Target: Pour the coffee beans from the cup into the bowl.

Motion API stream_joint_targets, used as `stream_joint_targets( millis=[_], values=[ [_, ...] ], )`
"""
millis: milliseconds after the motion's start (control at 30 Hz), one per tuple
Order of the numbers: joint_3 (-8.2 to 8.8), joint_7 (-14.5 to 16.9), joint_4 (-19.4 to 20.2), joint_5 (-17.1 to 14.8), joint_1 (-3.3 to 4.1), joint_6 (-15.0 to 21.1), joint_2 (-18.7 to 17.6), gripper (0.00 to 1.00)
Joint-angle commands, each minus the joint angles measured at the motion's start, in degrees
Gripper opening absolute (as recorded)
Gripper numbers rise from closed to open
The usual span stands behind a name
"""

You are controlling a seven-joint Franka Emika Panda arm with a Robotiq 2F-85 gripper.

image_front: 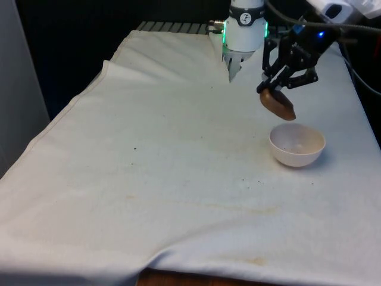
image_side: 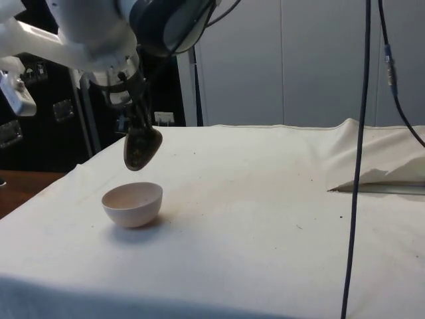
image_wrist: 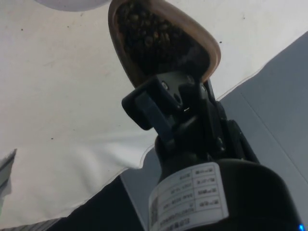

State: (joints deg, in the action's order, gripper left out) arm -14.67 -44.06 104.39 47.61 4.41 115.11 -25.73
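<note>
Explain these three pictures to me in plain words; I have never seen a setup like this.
This is a white robot arm ending in a black two-finger gripper. One picture looks across the table at the robot, one looks from the table's side, and one comes from a camera on the robot's wrist. The table is covered by a white cloth. On it stands a white bowl, which looks empty. The gripper is shut on a brown cup, held in the air above the bowl and tilted toward it. The wrist picture shows the coffee beans inside the cup. None have visibly landed in the bowl yet.
</note>
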Motion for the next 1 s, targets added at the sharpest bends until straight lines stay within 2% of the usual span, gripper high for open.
stream_joint_targets(
  millis=[0, 167, 200, 233, 267, 500, 533, 567, 767, 800, 833, 967],
  values=[
    [0.0, -0.1, -0.6, 0.4, 0.46, -1.1, -0.5, 0.0],
    [-1.09, -0.7, -1.5, 2.3, 0.69, -2.9, -1.4, 0.0],
    [-1.38, -0.7, -1.1, 2.2, 0.23, -2.3, -1.1, 0.0],
    [-1.32, -0.9, -1.7, 2.7, 0.69, -3.2, -1.7, 0.0],
    [-1.66, -1.2, -1.9, 3.4, 0.8, -3.7, -2.1, 0.0],
    [-2.46, -1.6, -2.7, 6.4, 0.86, -5.4, -3.2, 0.0],
    [-2.58, -1.5, -2.3, 5.9, 0.4, -4.8, -2.9, 0.0],
    [-2.52, -1.7, -2.8, 6.8, 0.86, -5.6, -3.3, 0.0],
    [-2.98, -1.8, -2.9, 9.7, 0.97, -6.9, -3.9, 0.0],
    [-3.21, -1.7, -2.5, 9.7, 0.63, -6.4, -3.6, 0.0],
    [-3.04, -1.7, -2.9, 10.4, 1.03, -7.2, -4.0, 0.0],
    [-3.32, -1.7, -3.0, 12.0, 1.09, -8.0, -4.3, 0.0]
  ],
)
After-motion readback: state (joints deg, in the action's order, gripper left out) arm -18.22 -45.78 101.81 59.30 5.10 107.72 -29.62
